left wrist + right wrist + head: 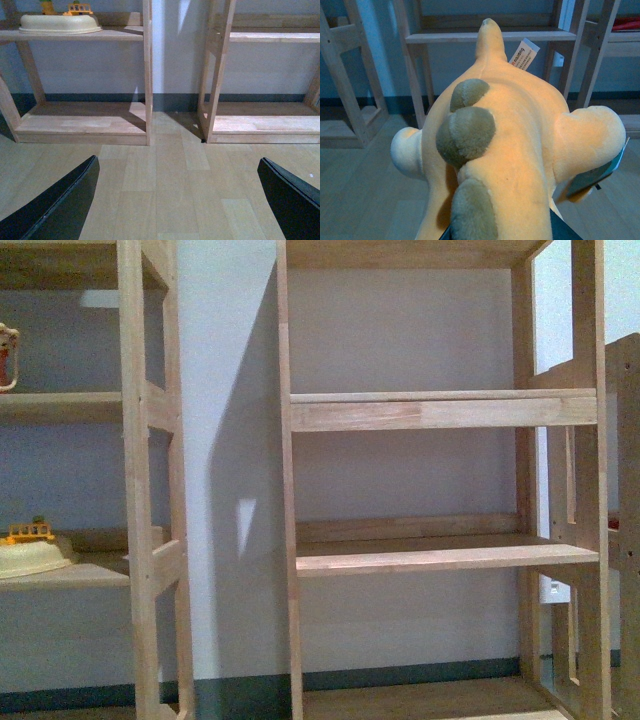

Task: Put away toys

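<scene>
The yellow-orange plush animal [520,150] fills most of the right wrist view, held off the floor in front of a wooden shelf unit. Its olive-tan pads [466,135] face the camera and a white tag [524,54] sticks out at its far end. My right gripper [500,231] is shut on the plush, and only dark edges of its fingers [561,231] show beneath the fabric. My left gripper [177,200] is open above the wooden floor, its two black fingers [60,205] wide apart with nothing between them. Neither arm nor the plush appears in the front view.
Two open wooden shelf units stand against the pale wall, one to the right [440,412] and one to the left [80,405], with a strip of wall between. A cream bowl [30,558] with a small yellow toy sits on the left unit. Light wood floor [170,170] lies in front.
</scene>
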